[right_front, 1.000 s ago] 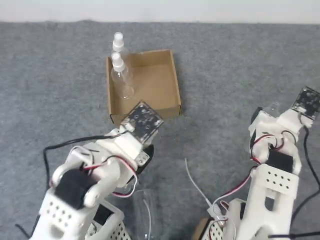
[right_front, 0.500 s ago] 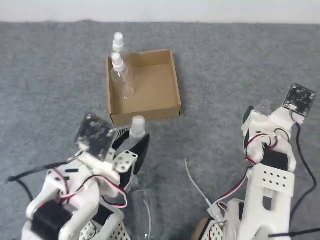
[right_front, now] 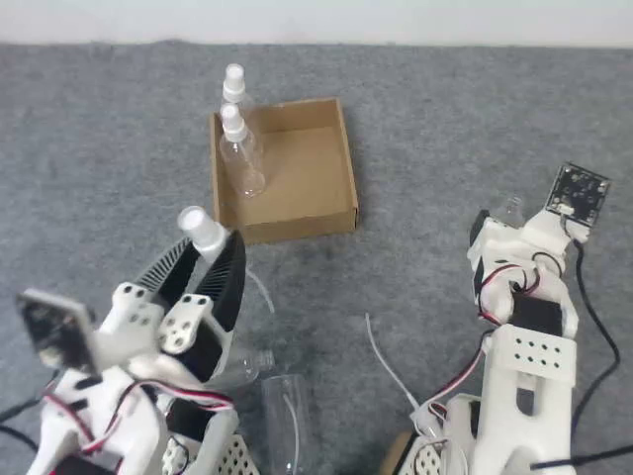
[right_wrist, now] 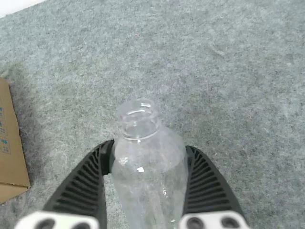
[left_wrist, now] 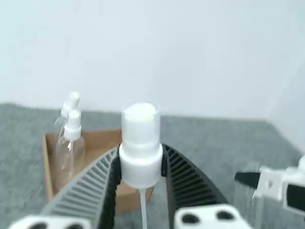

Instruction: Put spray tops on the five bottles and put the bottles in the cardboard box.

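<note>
Spray top [left_wrist: 139, 143]: the left gripper [left_wrist: 140, 157] is pinching it narrowly around the collar and holding it up off the table [right_front: 445, 119], nozzle end up, near the front wall of the cardboard box [right_front: 307, 178].
Bottle [right_wrist: 143, 162]: the right gripper [right_wrist: 148, 150] is clasping it around the body, well to the right of the box, with its neck open and bare.
Box contents: two capped bottles [right_front: 242, 153] are standing together at the far left corner.
Step in hand: by my reading, the arms are pairing a top with the third bottle; two of the five are looking finished.
Next move: the two grippers are sitting well apart, so they are needing to come together. The thin tube has to go into the small open mouth before the collar can seat. That is calling for careful lining up and a steady hold on the bottle.
Left wrist view: it is showing the thin tube [left_wrist: 142, 210] hanging from the top between the fingers, which the high view is barely giving.
Right wrist view: it is making the empty, uncapped mouth plain.
High view: it is giving the gap between the arms, plus a bare bottle [right_front: 252, 364] lying by the left arm's base.
</note>
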Robot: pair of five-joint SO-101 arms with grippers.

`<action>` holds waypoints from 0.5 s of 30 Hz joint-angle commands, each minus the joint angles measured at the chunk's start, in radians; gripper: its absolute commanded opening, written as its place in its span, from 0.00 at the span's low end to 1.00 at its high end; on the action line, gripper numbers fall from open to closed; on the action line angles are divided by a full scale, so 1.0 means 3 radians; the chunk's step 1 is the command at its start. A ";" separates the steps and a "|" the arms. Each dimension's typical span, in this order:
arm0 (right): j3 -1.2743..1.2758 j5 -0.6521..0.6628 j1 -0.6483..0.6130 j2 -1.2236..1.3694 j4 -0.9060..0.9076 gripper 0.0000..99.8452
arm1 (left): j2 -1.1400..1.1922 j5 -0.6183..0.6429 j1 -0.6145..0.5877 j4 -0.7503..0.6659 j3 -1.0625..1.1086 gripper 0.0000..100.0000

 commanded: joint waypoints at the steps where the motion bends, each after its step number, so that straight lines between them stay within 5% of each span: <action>1: -0.0036 0.0000 -0.0136 -0.0141 -0.0033 0.01 | -0.0317 0.0113 -0.0026 -0.0445 0.0309 0.01; 15: -0.0041 0.0000 -0.0238 -0.0141 -0.0033 0.01 | -0.0670 0.0614 -0.0031 -0.0849 0.0908 0.01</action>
